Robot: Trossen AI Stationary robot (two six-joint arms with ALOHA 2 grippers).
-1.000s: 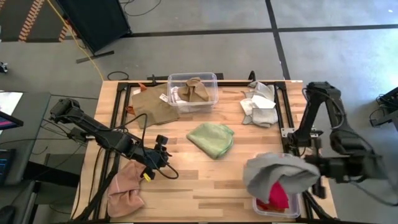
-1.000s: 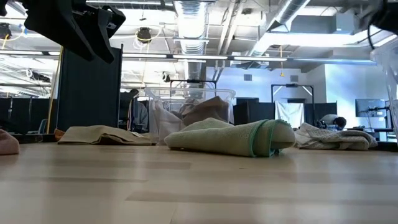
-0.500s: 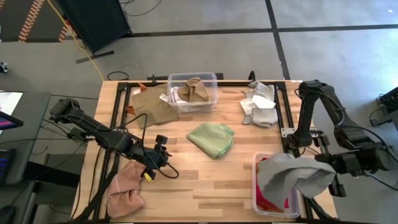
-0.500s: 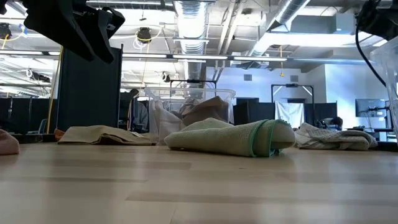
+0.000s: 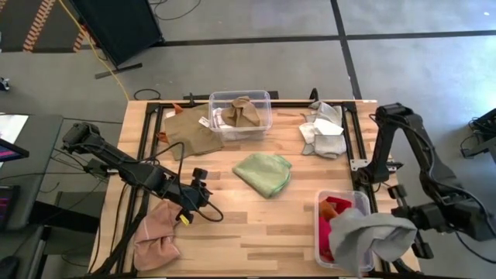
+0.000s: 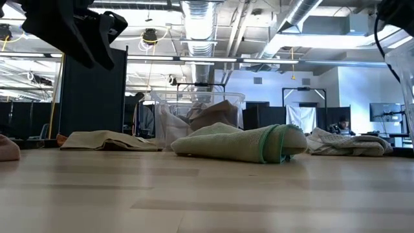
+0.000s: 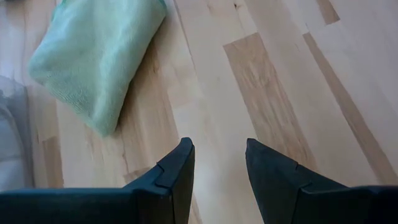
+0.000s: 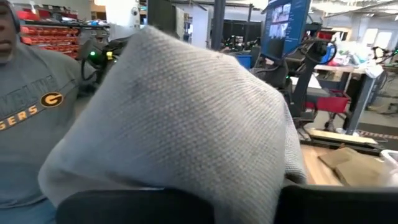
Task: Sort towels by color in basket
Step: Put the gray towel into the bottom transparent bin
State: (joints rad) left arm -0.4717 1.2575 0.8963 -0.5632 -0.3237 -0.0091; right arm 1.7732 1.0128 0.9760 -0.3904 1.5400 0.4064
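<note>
Sorted so far: tan cloths (image 5: 242, 114) sitting in the clear far bin (image 5: 263, 97); red and pink cloths (image 5: 332, 221) lying in the clear near bin (image 5: 319, 203) at the right front of the table (image 5: 256, 225).
In hand: grey towel (image 5: 370, 240) draped over the right gripper (image 5: 422, 218), hanging above the front end of the near bin; fingers buried under the cloth, so judged clamped on it rather than seen.
Left on the table: light green towel (image 5: 263, 172) mid-table, olive-tan towel (image 5: 190, 126) just beside the far bin, white-and-grey pile (image 5: 323, 130) at the far right, pink towel (image 5: 157, 236) at the left front.
Progress: judged under half done; four loose lots unsorted, grey one without a matching bin in sight.
Left gripper (image 5: 203, 191): waiting above bare wood near the pink towel, fingers parted, nothing between them.
Left wrist view only: clear gap between the fingers (image 7: 176, 174), green towel ahead.
Right wrist view only: knit weave of the grey towel filling the frame, a person (image 8: 25, 118) in a grey shirt beyond the table.
Low view only: green-stitched hem on the green towel; near bin barely visible.
</note>
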